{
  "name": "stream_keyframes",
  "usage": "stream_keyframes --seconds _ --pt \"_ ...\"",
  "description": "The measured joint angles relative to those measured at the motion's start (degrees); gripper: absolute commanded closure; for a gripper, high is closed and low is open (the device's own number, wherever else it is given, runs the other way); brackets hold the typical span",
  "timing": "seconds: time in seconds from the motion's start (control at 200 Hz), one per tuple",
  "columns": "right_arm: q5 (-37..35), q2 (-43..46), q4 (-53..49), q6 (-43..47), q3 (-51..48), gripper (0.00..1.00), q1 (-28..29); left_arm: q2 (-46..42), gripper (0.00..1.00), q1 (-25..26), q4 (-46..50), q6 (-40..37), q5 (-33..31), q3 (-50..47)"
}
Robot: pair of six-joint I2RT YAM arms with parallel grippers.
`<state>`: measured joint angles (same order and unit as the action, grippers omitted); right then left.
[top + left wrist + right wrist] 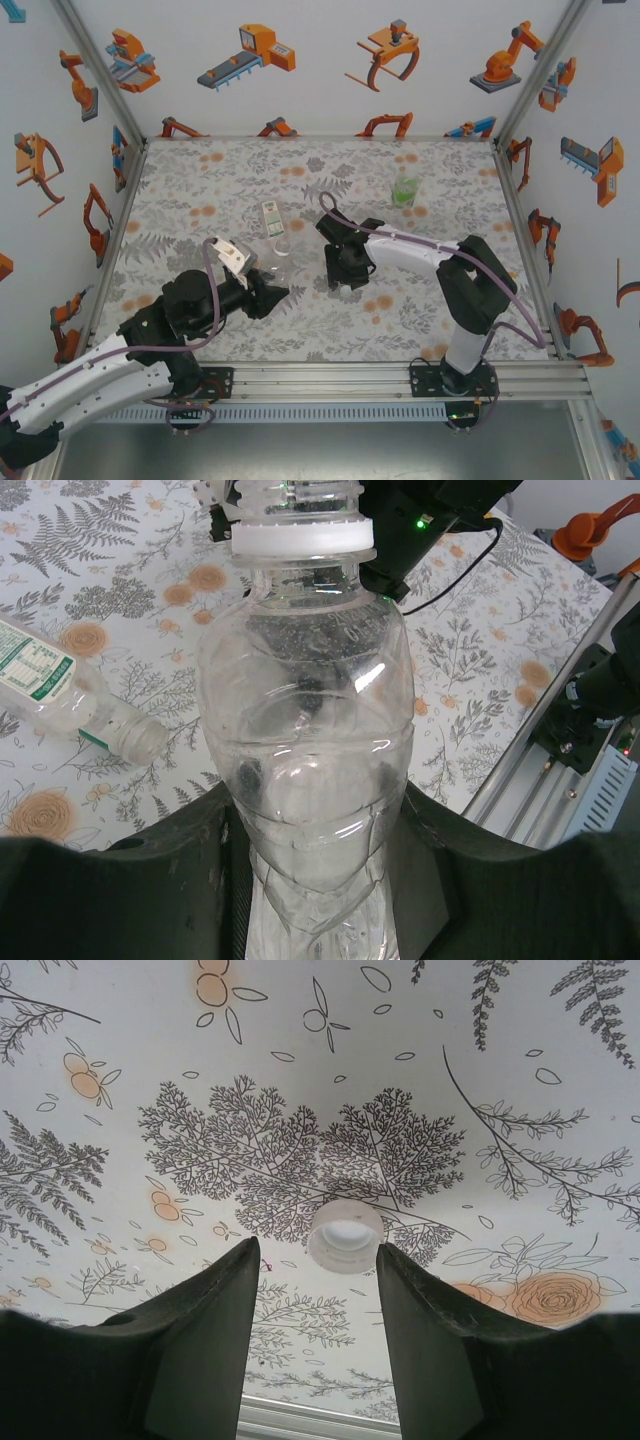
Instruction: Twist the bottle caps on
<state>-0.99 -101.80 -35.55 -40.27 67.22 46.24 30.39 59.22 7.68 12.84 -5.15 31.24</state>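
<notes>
Two arms, two jobs. The left gripper is clamped on the unlabelled clear bottle, fingers pressing its lower body from both sides. The bottle's long axis runs away from that wrist, neck first; how far it leans I cannot tell. Its threaded neck above the white collar ring is bare, no cap on yet.

Off that bottle's right side, the right gripper points down at the floral table. Its jaws stand apart and hold nothing. The pale bottle cap lies flat on the cloth just beyond the fingertips, nearer the one on the right of the wrist view. It touches neither and sits hollow side up.

That is the relation that counts: the cap is straight ahead of the open jaws, slightly off centre, so the right arm is the one to take it. My read is a short advance and a small sideways correction before closing. The hollow must then be turned to face the held bottle's neck.

Just beside the held bottle on its far side, the white-and-green labelled bottle lies on its side. The green-labelled bottle stands well beyond it, on the right arm's side, near the back of the table
</notes>
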Motion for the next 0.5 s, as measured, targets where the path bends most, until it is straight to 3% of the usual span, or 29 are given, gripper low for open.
stream_keyframes --seconds 0.501 --pt "0.0 -0.5 0.4 0.0 -0.9 0.54 -0.2 0.2 1.00 0.0 0.0 0.0 0.0 0.0"
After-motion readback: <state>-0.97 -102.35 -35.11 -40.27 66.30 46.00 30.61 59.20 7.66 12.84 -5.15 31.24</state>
